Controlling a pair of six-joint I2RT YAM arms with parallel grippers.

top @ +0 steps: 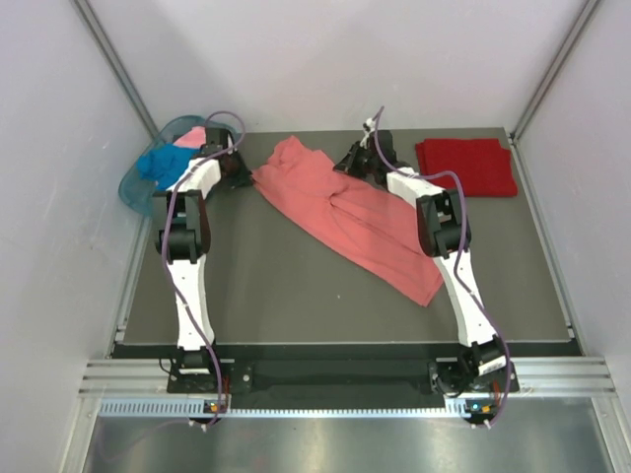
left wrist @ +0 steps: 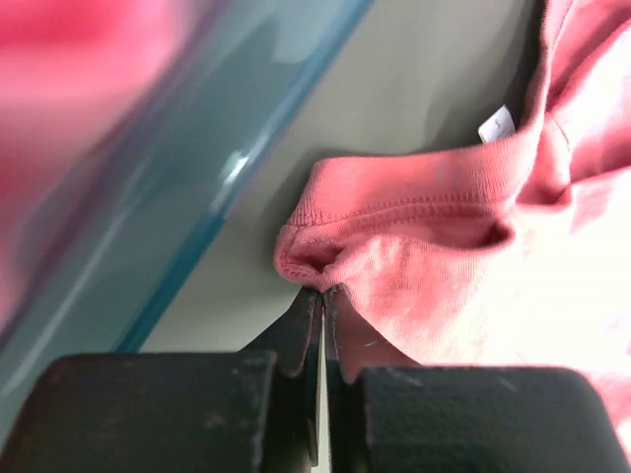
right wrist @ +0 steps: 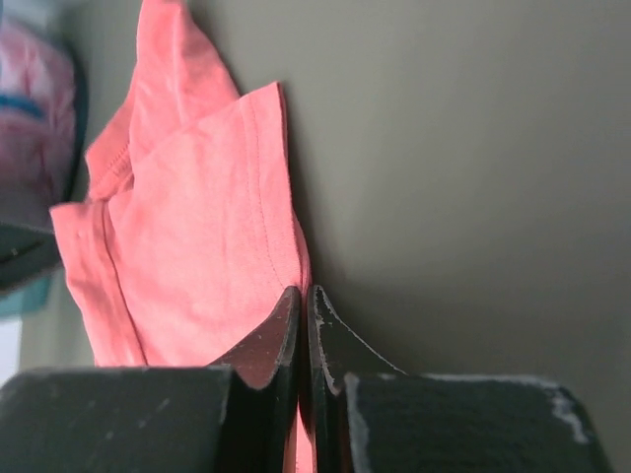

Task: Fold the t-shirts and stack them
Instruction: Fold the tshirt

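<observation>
Both pinch salmon-coral t-shirt [top: 345, 212]: left hand [left wrist: 322, 290] near collar, right hand [right wrist: 301, 290] probably sleeve hem.

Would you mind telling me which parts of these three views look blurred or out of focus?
Left wrist: the teal basket is smeared and out of focus, while the collar of the salmon shirt is sharp. Right wrist: shirt crisp, far-left background blurred. Top external: evenly lit, in focus, no glare.
</observation>
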